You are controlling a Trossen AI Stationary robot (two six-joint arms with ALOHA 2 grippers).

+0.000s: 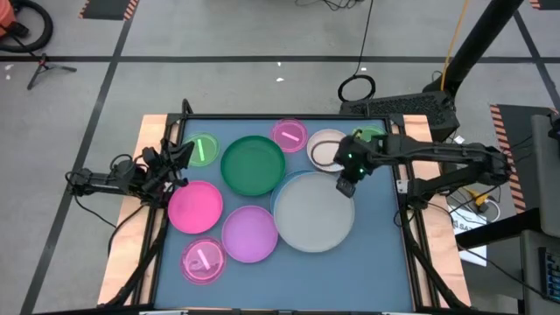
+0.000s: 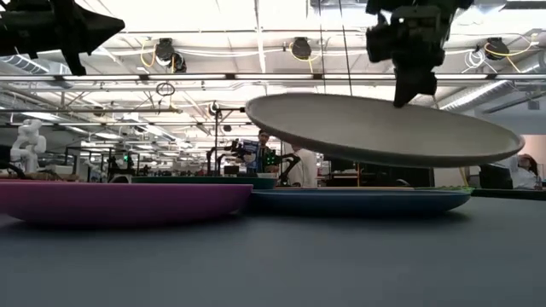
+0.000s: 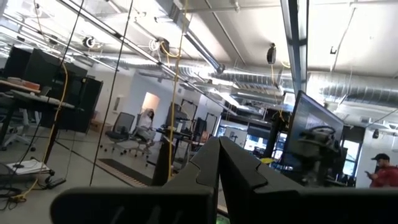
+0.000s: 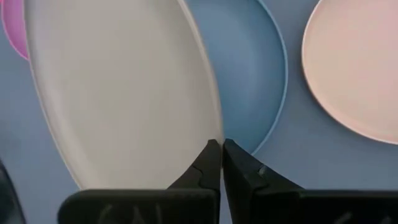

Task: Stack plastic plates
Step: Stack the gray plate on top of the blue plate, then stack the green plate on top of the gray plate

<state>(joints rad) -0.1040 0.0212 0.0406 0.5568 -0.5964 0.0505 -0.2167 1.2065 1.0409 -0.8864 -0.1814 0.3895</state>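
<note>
The big white-grey plate (image 2: 384, 130) hangs tilted in the air, pinched at its rim by the right hand (image 4: 222, 144), directly over the blue plate (image 4: 261, 74) lying on the table (image 1: 376, 262). It looks stiff and light, but held by one edge a wide, smooth disc like that could slip or swing, so a firm rim grip seems the sensible hold. Around it lie the dark green plate (image 1: 252, 164), the pink plate (image 1: 195, 206), the lilac plate (image 1: 250, 234) and a cream plate (image 4: 354, 68), with small translucent plates (image 1: 203, 261) nearer the edges. The left hand (image 3: 217, 144) waits raised at the table's left side, fingers together and empty. The blue-grey tabletop is flat; beyond it is a workshop with people (image 3: 384, 172) at desks.
</note>
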